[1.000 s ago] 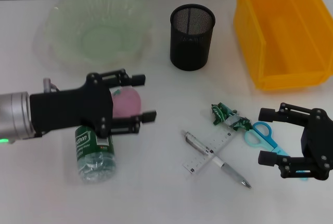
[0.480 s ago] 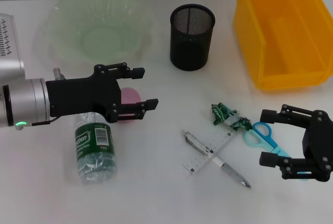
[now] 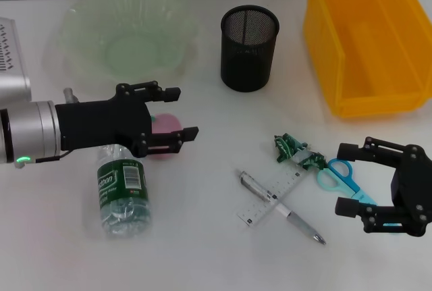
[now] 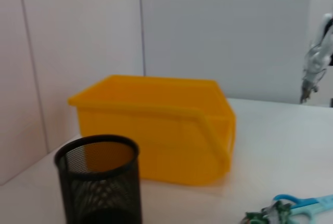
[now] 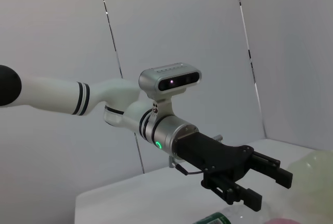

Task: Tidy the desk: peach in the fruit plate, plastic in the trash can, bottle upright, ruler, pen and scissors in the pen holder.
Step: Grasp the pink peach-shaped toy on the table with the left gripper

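Observation:
A pink peach (image 3: 167,127) lies on the white table, partly hidden under my open left gripper (image 3: 179,111), one finger of which crosses above it. A green-labelled bottle (image 3: 121,193) lies on its side just in front of that arm. A green plastic wrapper (image 3: 293,150), a clear ruler (image 3: 270,200) crossed by a pen (image 3: 291,215), and blue scissors (image 3: 332,173) lie at the front right. My right gripper (image 3: 342,176) is open well above the scissors. The black mesh pen holder (image 3: 249,46) stands at the back centre. My left gripper also shows in the right wrist view (image 5: 269,188).
A pale green glass fruit plate (image 3: 88,17) sits at the back left. A yellow bin (image 3: 317,41) stands at the back right. In the left wrist view the pen holder (image 4: 99,182) stands before the bin (image 4: 156,125), with the scissors (image 4: 307,203) at the lower right.
My left gripper has drawn back to the left and slightly farther from me, uncovering more of the bottle. The peach stays in place. The right arm has not moved.

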